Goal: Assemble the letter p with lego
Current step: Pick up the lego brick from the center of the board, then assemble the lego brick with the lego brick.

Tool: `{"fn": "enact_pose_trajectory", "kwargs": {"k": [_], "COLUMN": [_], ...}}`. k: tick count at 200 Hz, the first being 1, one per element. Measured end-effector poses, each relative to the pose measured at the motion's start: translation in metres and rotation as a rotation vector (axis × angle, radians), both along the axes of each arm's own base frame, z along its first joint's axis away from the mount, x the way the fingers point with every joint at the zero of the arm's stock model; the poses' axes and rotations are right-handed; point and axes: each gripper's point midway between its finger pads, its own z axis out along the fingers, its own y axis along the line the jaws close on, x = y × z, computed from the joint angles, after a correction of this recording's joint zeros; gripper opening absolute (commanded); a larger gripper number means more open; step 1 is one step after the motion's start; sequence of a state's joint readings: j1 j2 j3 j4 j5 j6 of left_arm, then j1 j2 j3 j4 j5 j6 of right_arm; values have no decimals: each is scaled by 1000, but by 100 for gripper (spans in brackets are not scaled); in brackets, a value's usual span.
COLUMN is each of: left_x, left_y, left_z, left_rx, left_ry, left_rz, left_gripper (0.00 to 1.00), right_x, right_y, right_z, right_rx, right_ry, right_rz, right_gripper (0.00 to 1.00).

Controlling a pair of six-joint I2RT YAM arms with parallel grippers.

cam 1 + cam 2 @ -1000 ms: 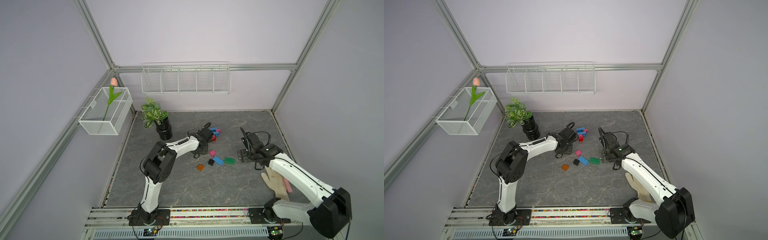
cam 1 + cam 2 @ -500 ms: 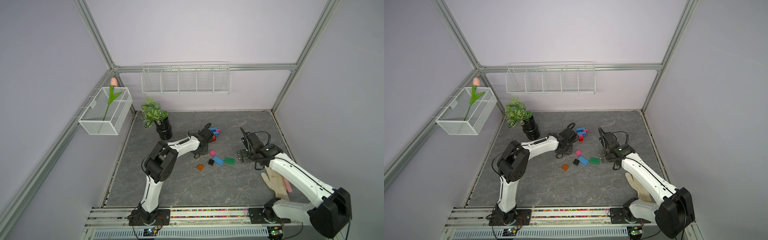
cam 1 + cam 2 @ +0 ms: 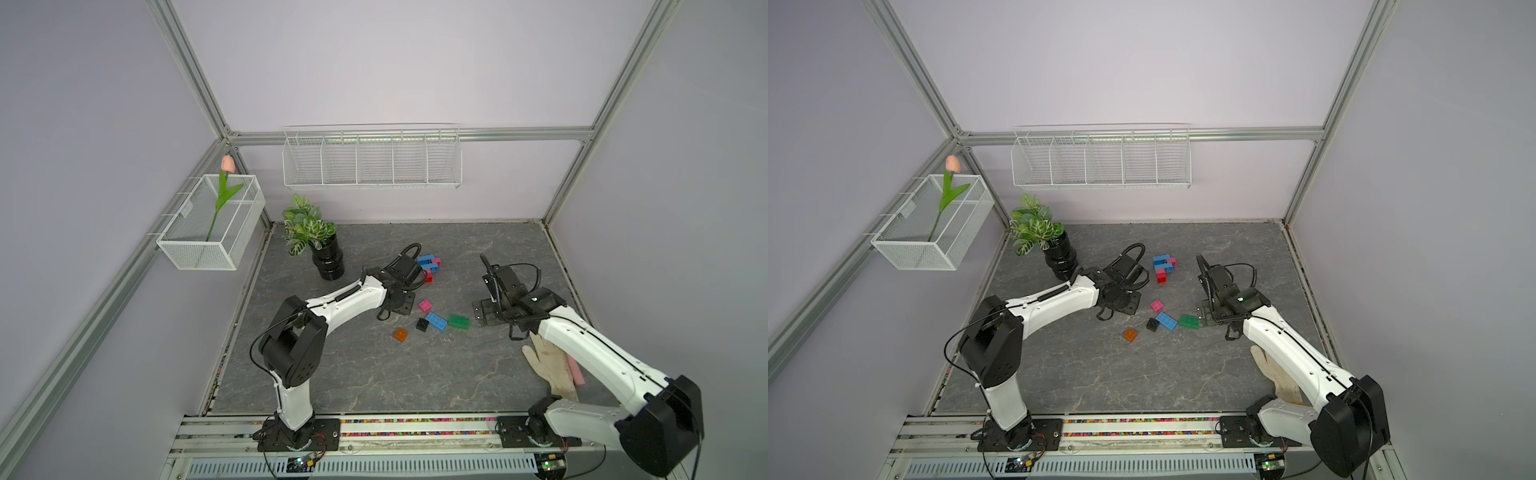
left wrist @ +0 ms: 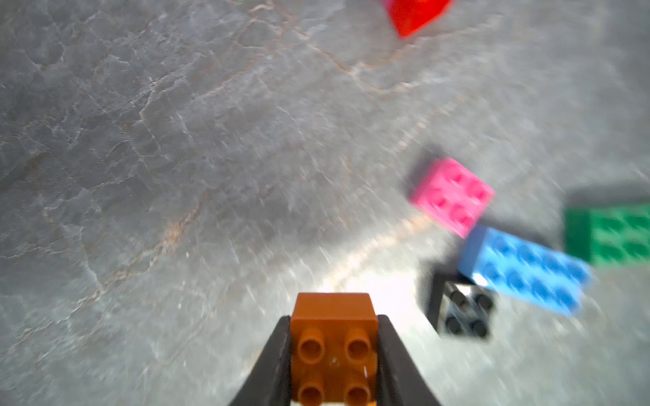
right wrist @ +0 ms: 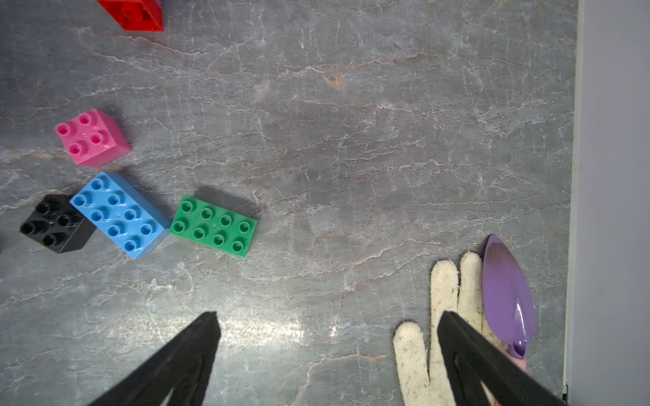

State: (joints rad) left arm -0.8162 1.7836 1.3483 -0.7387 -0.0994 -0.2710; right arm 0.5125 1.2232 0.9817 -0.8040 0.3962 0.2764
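Observation:
My left gripper (image 4: pixel 334 337) is shut on a square orange lego brick (image 4: pixel 334 348), studs facing the camera, low over the table. In both top views another orange brick (image 3: pixel 400 335) (image 3: pixel 1130 334) shows just in front of the left wrist (image 3: pixel 395 297). To its right lie a black brick (image 3: pixel 422 324), an oblong blue brick (image 3: pixel 436 322), a pink brick (image 3: pixel 424 305) and an oblong green brick (image 3: pixel 458 321). A joined cluster of blue, pink and red bricks (image 3: pixel 430 266) sits further back. My right gripper (image 5: pixel 327 316) hangs open and empty, right of the green brick (image 5: pixel 214 225).
A black pot with a plant (image 3: pixel 326 257) stands at the back left. A white glove (image 3: pixel 552 370) and a purple trowel (image 5: pixel 506 291) lie by the right edge, under the right arm. Wire baskets (image 3: pixel 372 162) hang on the walls.
The left arm's elbow has shifted slightly. The bricks on the table lie where they were. The right arm has hardly moved.

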Motion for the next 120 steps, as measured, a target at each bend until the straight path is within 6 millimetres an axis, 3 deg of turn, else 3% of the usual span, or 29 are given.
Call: {"fn": "enact_pose_trajectory", "kwargs": {"k": [23,55,81,120], "left_x": [-32,-63,-71,-72], "left_y": [-8,10,21,16], "left_z": [1,-31,-42,-38], "left_rx": [21,94,108,47], "left_ry": [21,101,127,99], "left_rz": [-125,-180,-162,-150], "left_gripper": [21,21,21,21], "right_x": [0,-1,-2,-2], "right_y": [1,3,3,3], "right_z": [0,1,3,3], "right_rx": [5,18,25,26], "right_ry": [2,1,-2,-3], "right_rz": [3,8,10,10], "right_gripper": [100,100,100,100]}}
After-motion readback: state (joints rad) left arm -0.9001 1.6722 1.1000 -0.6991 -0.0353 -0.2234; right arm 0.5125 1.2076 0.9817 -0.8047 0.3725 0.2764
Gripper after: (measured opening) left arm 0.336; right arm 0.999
